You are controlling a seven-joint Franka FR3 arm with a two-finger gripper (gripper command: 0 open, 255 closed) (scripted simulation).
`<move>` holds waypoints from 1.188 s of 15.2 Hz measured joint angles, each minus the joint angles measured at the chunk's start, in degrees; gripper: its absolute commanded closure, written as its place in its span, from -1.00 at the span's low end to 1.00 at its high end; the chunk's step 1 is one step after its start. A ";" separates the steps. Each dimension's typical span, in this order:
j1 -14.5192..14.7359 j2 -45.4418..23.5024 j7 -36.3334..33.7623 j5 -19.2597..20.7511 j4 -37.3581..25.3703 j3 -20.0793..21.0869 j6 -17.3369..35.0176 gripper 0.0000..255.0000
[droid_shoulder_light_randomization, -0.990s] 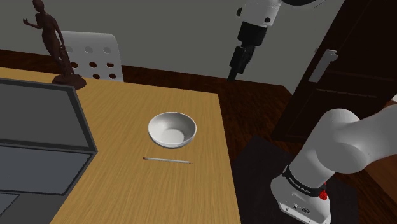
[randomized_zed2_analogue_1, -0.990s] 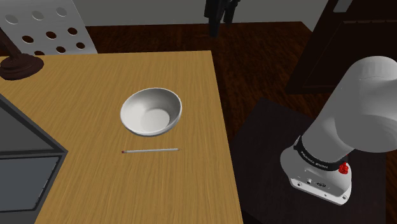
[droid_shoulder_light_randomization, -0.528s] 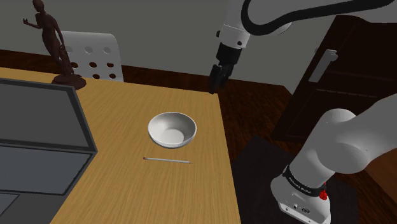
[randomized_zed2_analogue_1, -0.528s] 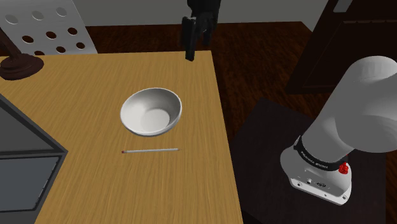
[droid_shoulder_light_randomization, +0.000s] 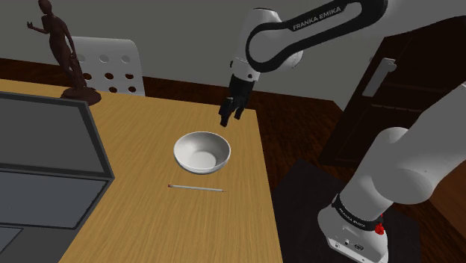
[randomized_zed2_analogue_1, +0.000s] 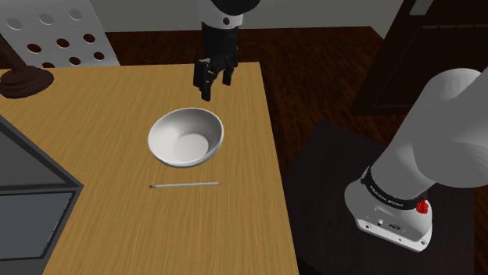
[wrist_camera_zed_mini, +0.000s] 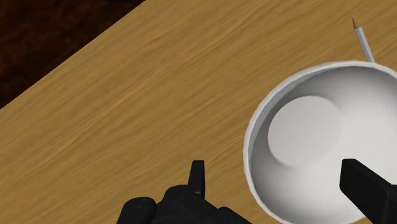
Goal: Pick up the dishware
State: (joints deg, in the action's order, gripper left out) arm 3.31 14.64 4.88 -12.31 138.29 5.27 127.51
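The black gripper point(droid_shoulder_light_randomization: 228, 113) point(randomized_zed2_analogue_1: 208, 78) point(wrist_camera_zed_mini: 273, 177) is held with its fingers point(wrist_camera_zed_mini: 198, 178) spread apart and nothing clasped, above the wooden table point(droid_shoulder_light_randomization: 149, 224) and near the far rim of the white bowl point(droid_shoulder_light_randomization: 202, 152) point(randomized_zed2_analogue_1: 185, 137) point(wrist_camera_zed_mini: 318, 127). In the wrist view one finger is seen against bare wood, the other against the bowl's inside. The bowl is set upright near the table's stand-side edge; a thin pencil point(droid_shoulder_light_randomization: 196, 187) point(randomized_zed2_analogue_1: 184, 185) is laid just beside it, apart. A dark figurine point(droid_shoulder_light_randomization: 63, 45) is stood at the far edge
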 measured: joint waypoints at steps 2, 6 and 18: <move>0.33 -3.99 0.34 -1.01 -1.04 0.19 2.94 -1.00; 0.74 -10.70 1.31 -2.61 -2.64 0.43 7.98 -1.00; 1.03 -14.61 2.49 -3.70 -1.34 0.68 13.23 1.00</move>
State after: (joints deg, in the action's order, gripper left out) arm 4.34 0.04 7.37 -16.02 136.95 5.95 140.74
